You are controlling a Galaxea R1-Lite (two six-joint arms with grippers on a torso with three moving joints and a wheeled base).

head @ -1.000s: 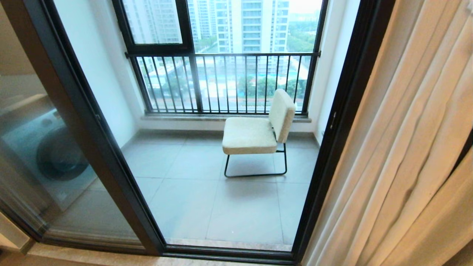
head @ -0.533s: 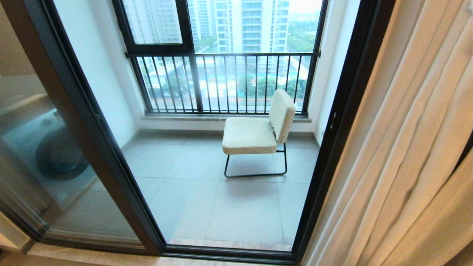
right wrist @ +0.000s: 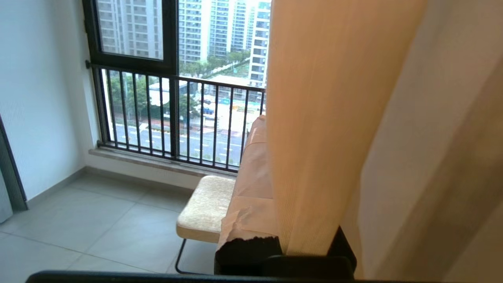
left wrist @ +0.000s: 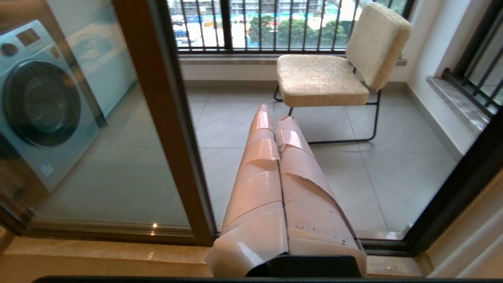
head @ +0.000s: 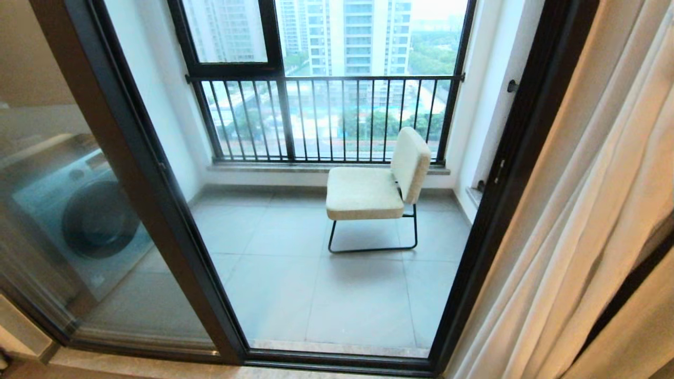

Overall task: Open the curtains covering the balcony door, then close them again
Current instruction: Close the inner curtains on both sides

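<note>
Curtains [head: 579, 221]: gathered at the right of the door [head: 505, 200]; glass uncovered, so the opening half looked done and the closing pull looked due.
Door: black frame across the middle; balcony behind it with chair [head: 374, 189] at the far side and washer [head: 89, 221] behind the left pane.
Right gripper [right wrist: 271, 165]: taped fingers shut on a fold of curtain; cloth draped over them and hid the far finger; not visible from the head camera.
Left gripper [left wrist: 275, 129]: fingers pressed together, empty, pointed at the balcony floor [left wrist: 235, 129]; appeared idle.
Step in hand (judged): draw the held edge leftward across the door.
How to do it well: keep the pinch firm on a thick pleat; pull level along the track, not downward, so the hooks glide; move slowly, base and arm together, so the cloth does not slip.
Risk: thin bite of cloth could slide out; sagging folds could snag the frame.
</note>
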